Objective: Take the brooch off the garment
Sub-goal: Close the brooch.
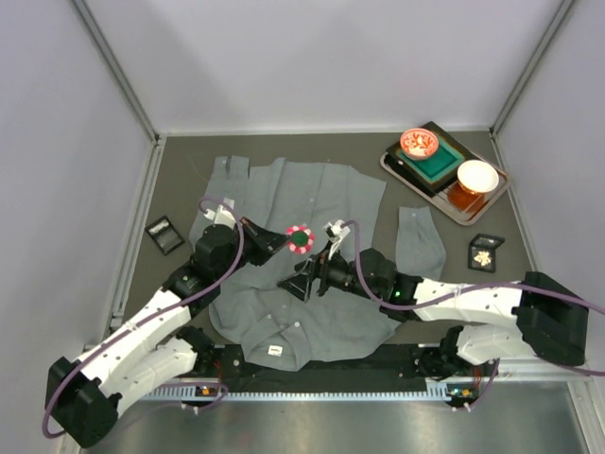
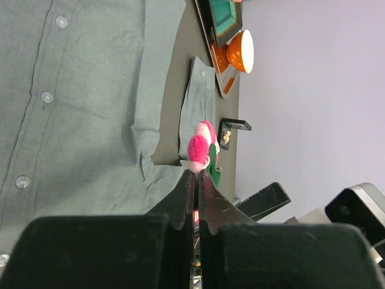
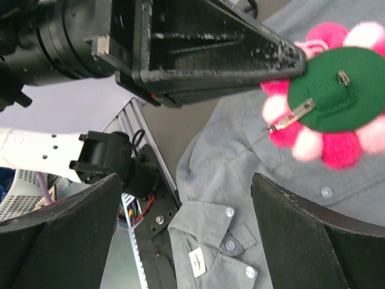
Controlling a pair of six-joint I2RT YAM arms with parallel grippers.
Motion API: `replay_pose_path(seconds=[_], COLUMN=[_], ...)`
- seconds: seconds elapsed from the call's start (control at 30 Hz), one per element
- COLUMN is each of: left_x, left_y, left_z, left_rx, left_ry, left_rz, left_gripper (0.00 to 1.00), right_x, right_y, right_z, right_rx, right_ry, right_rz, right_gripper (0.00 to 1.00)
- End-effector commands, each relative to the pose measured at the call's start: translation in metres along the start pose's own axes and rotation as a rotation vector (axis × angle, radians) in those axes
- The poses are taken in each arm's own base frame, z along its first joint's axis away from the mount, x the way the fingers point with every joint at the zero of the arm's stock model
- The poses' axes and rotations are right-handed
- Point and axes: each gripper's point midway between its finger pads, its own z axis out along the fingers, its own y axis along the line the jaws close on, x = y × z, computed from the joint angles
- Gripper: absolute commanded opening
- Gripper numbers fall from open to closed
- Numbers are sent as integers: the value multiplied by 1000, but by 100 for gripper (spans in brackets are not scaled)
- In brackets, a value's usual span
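Left claw (image 2: 197,176) is clenched on the brooch (image 3: 334,102), holding it above the shirt (image 1: 321,189). Its back is showing and seems free of the cloth. Right claw (image 3: 185,180) gapes wide just beside it, grasping nothing. Removal looks done; handing it to the right claw comes next.

Left tool (image 2: 195,176) pinched tight, right tool (image 3: 186,180) spread wide just beside it.

I read no legible text, brand or number in any view; the white tag (image 3: 196,263) on the garment (image 3: 240,162) carries marks too small to make out
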Motion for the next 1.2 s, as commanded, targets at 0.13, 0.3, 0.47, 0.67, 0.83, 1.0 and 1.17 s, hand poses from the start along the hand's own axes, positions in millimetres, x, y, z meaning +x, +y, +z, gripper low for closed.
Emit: replay_pose_path(seconds=[0.13, 0.3, 0.47, 0.67, 0.83, 1.0, 1.17], left_x=[-6, -2, 3, 5, 4, 13, 23], left_y=[-6, 1, 2, 10, 17, 17, 16], left_z=[-7, -8, -8, -14, -17, -17, -19], left_rx=[35, 17, 17, 11, -3, 20, 55], left_ry=[-46, -35, -6, -14, -24, 24, 66], left_rz=[-150, -172, -145, -104, -28, 26, 7], left_gripper=[0, 0, 0, 0, 0, 0, 0], right_x=[-45, -51, -56, -61, -75, -83, -85], right_y=[48, 56, 50, 43, 43, 39, 18], right_z=[29, 25, 27, 24, 19, 21, 32], right_rx=[-156, -188, -136, -94, -93, -83, -41], right_ry=[-126, -146, -139, -138, -143, -127, -80], right_rz=[-21, -20, -27, 2, 33, 37, 19], right_gripper=[87, 87, 87, 86, 86, 86, 86])
